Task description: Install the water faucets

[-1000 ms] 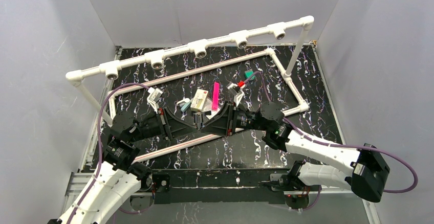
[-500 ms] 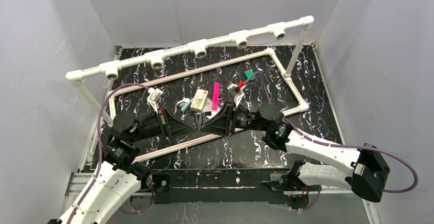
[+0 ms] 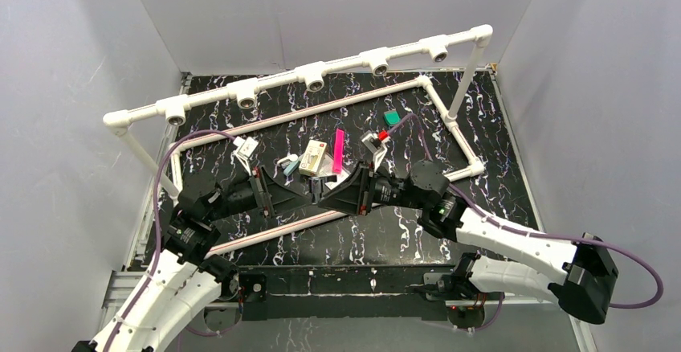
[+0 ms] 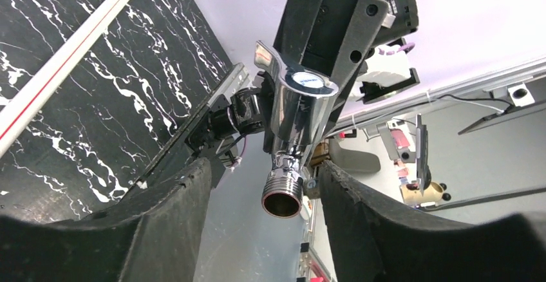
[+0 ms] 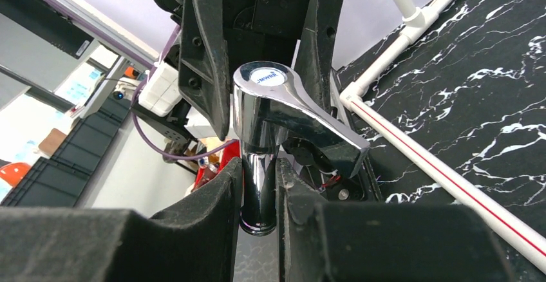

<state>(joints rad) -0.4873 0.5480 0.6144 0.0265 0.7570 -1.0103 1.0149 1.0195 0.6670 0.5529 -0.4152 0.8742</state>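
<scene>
A shiny chrome water faucet (image 5: 261, 114) with a lever handle and a threaded inlet (image 4: 283, 192) hangs in the air between my two grippers above the middle of the table. My right gripper (image 5: 259, 176) is shut on its spout, both pads pressed against the tube. My left gripper (image 4: 264, 169) faces it, open, with its fingers (image 4: 187, 192) on either side of the threaded end and not touching it. From above, the left gripper (image 3: 291, 195) and right gripper (image 3: 337, 195) meet tip to tip, and the faucet is mostly hidden between them.
A white pipe frame (image 3: 365, 95) stands on the black marbled table (image 3: 401, 239), its raised top rail carrying several open tee sockets (image 3: 313, 75). A pink strip (image 3: 338, 151), a beige box (image 3: 312, 157) and a green square (image 3: 391, 117) lie behind the grippers.
My left gripper has opened and let go of the faucet. The right gripper stays shut on it, and the right arm has shifted slightly.
</scene>
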